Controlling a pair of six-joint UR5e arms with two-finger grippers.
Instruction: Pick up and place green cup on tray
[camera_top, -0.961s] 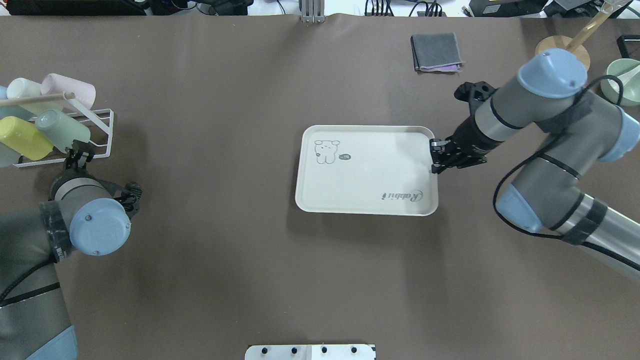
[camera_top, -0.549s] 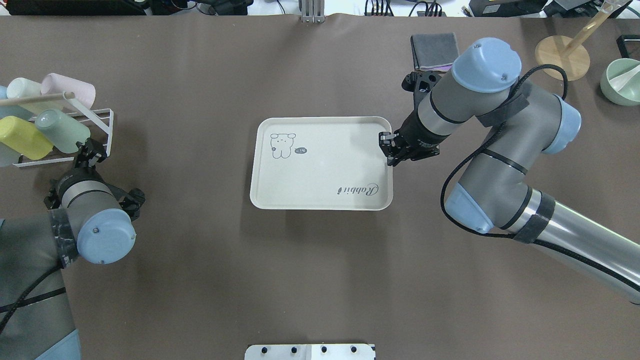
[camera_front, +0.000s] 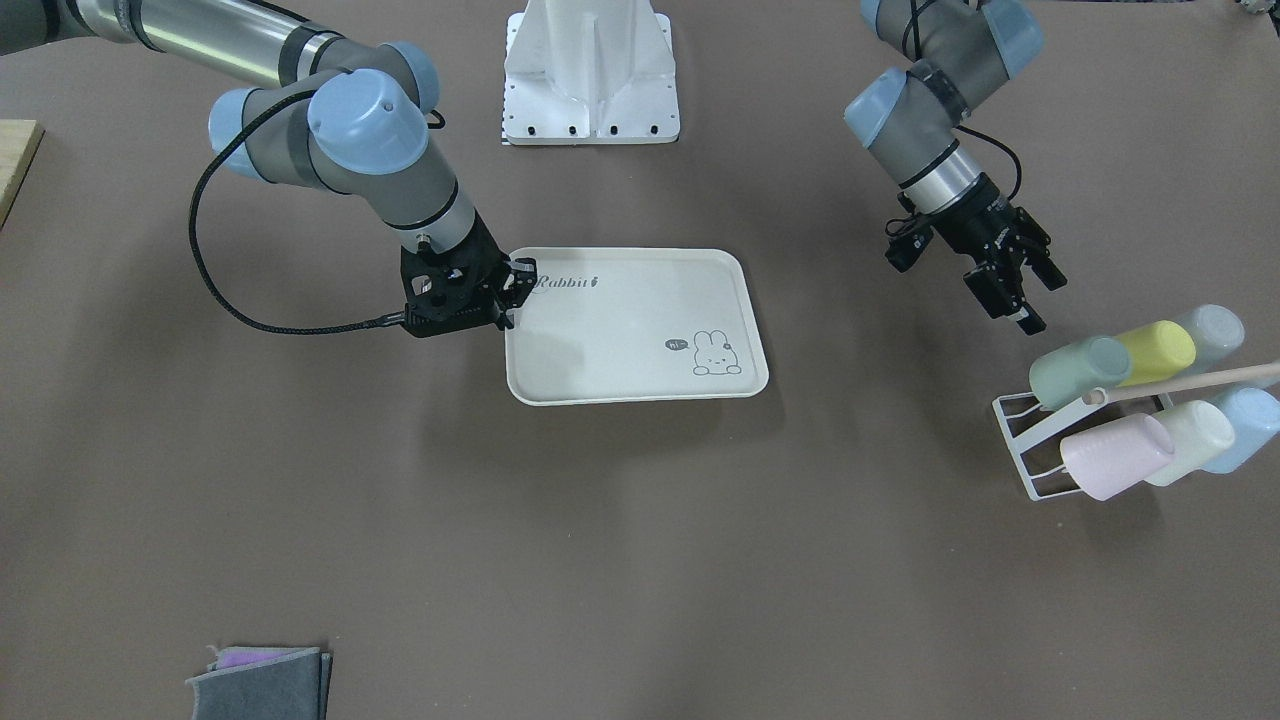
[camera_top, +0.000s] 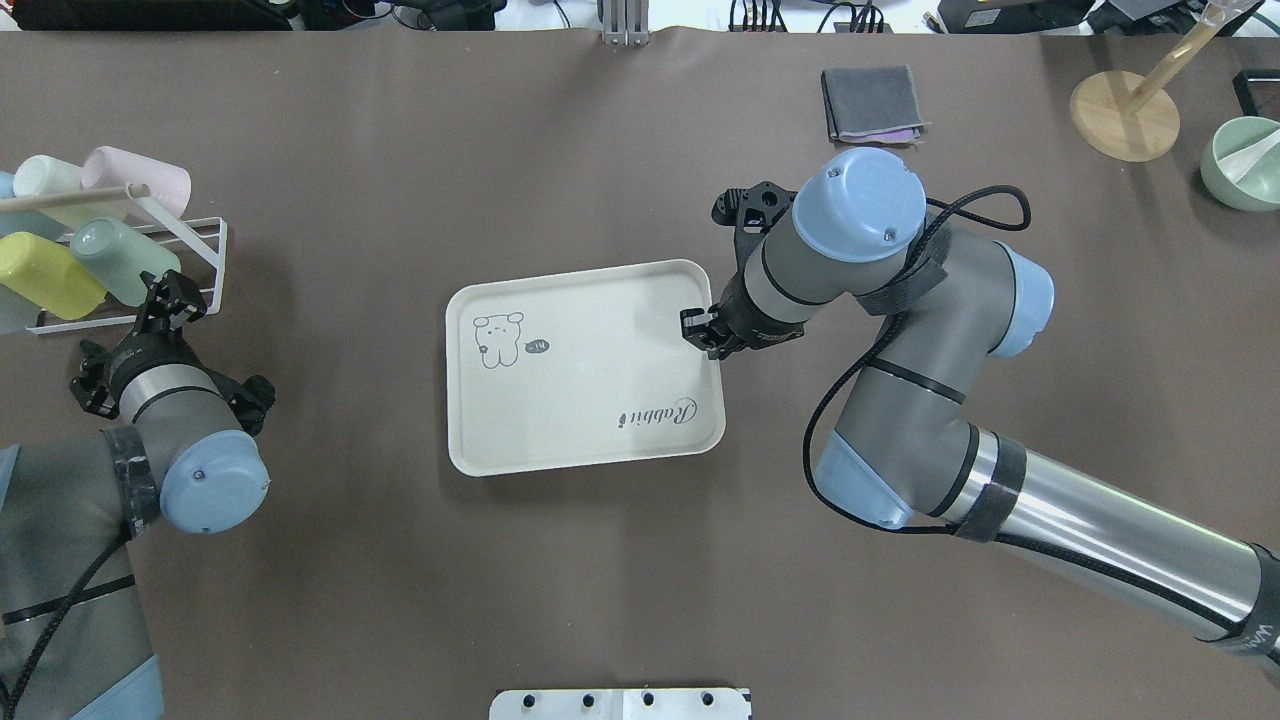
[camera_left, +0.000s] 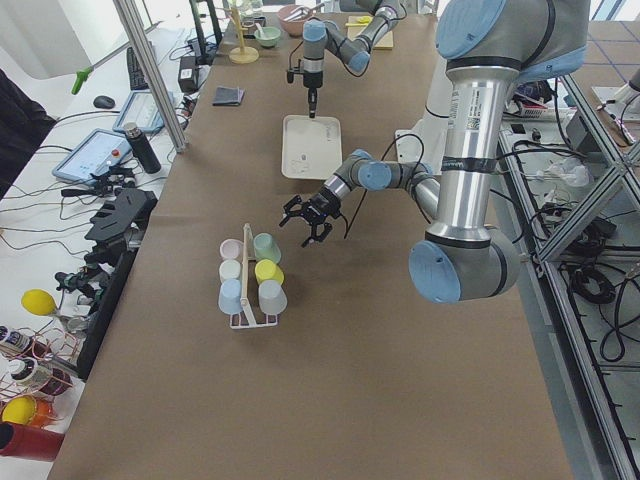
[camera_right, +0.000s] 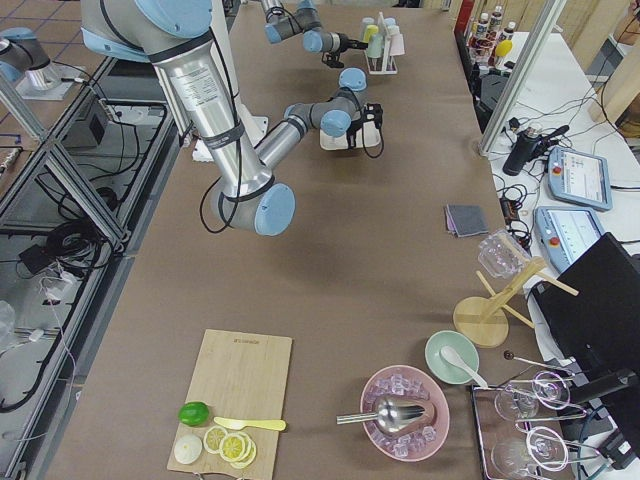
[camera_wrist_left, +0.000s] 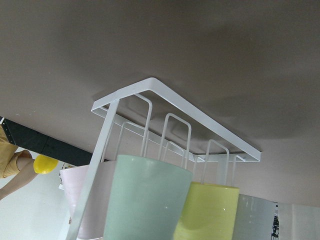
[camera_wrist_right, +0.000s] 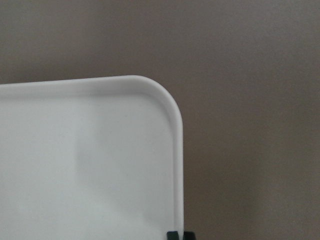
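R gripper (camera_top: 702, 330) clamped on tray (camera_top: 580, 420) right rim, prob. to position it; L gripper (camera_top: 172, 298), jaws apart, beside racked green cup (camera_top: 125, 262) for pickup.

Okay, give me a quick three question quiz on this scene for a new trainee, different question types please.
1. Fill in: the open left end effector hovers by the white wire ____.
2. What is shut on the rim of the tray? A. left end effector B. right end effector C. neither
3. True or false: the green cup stands on the tray.
Key: 1 rack; 2 B; 3 false, it sits on the rack.
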